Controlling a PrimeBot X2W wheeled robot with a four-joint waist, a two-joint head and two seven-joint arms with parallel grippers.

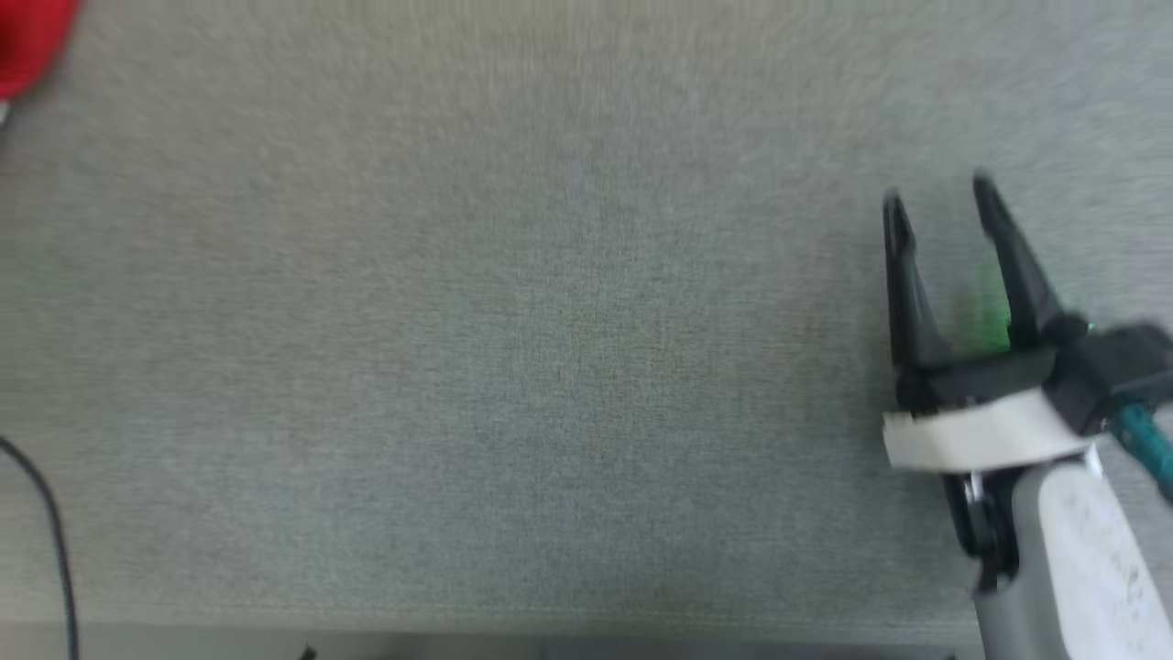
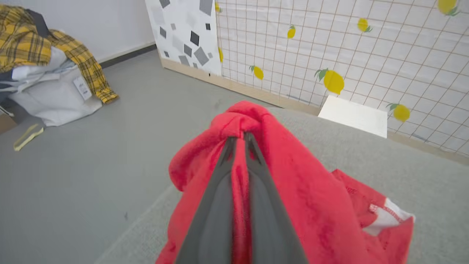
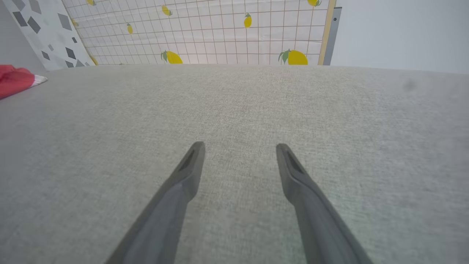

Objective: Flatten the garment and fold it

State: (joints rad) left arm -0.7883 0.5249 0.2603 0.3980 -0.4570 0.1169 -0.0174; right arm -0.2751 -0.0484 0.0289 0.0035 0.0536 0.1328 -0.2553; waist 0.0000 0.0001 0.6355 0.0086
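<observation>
Dark fingers (image 2: 216, 205) of the left gripper (image 2: 240, 137) fill the near foreground of its wrist view, jaws pressed together on a fold of the red shorts (image 2: 293, 176). Cloth is bunched and humped over the fingertips, with a thin strip of red caught between them. The rest of the shorts trails down to the right, where a white stripe (image 2: 384, 220) shows at one hem. The bundle is at the left edge of the grey cloth surface (image 2: 366, 165), beside the drop to the grey floor (image 2: 73, 165); whether it is lifted clear cannot be told. From the head view only a red corner shows at top left (image 1: 32, 41); from the right wrist view it lies low at far left (image 3: 14, 80). The right gripper (image 1: 939, 194) is well apart from it, over bare surface at the right, jaws spread wide with nothing between them (image 3: 240, 147). Beyond the surface stands a grid panel with lemons (image 2: 329, 55), and beside that a white panel with grey shapes (image 2: 187, 33). A heap of clothes with yellow plaid (image 2: 36, 47) rests on the floor. A black cable (image 1: 46, 532) shows at lower left in the head view.
</observation>
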